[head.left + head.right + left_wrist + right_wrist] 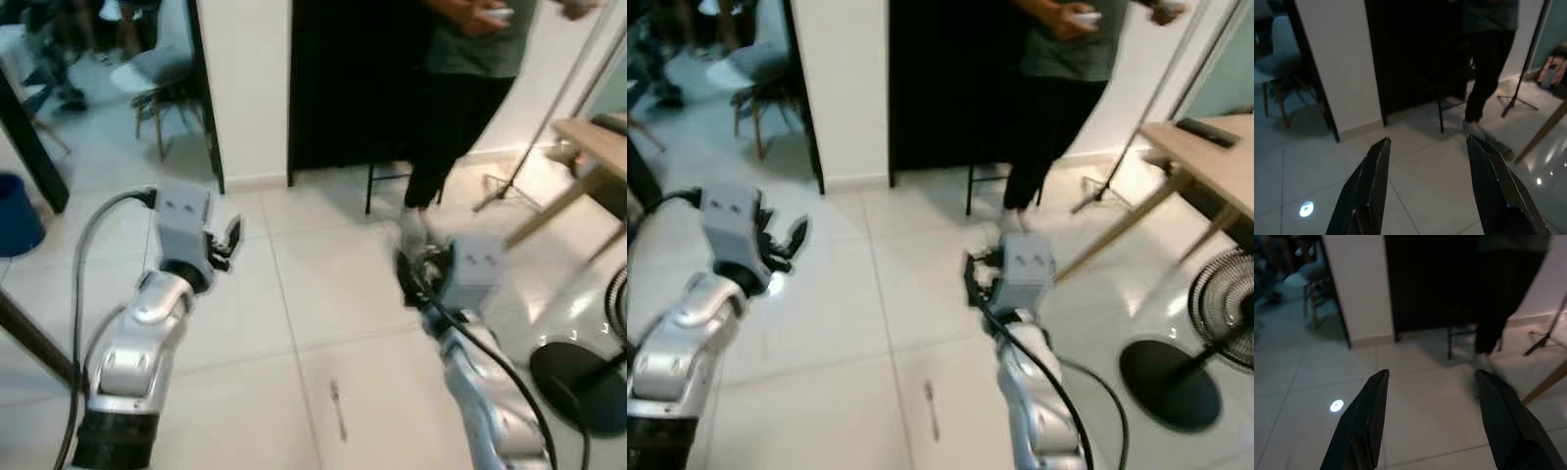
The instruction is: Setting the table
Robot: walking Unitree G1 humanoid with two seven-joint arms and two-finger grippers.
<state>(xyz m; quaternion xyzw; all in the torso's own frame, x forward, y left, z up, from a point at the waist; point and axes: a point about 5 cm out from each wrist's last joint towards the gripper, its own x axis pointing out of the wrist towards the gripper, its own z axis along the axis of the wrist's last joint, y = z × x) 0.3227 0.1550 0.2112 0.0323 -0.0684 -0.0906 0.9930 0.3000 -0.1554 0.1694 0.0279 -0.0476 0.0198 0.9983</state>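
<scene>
Left gripper [1425, 186] fingers wide apart, empty, right gripper [1430, 423] likewise, fork [337, 408] on floor [323, 294], person [460, 98] ahead

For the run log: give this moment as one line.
left gripper open, empty | right gripper open, empty | fork on floor | person ahead | table right

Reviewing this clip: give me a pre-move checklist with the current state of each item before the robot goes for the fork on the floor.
1. Left hand open and holding nothing: ok.
2. Right hand open and holding nothing: ok.
3. Fork located: ok, it lies on the floor tiles between the two arms, close to the robot.
4. Either hand near the fork: not ok, both are held up and point ahead.
5. Path ahead free: not ok, a person stands close in front.
6. Table in reach: cannot tell.
</scene>
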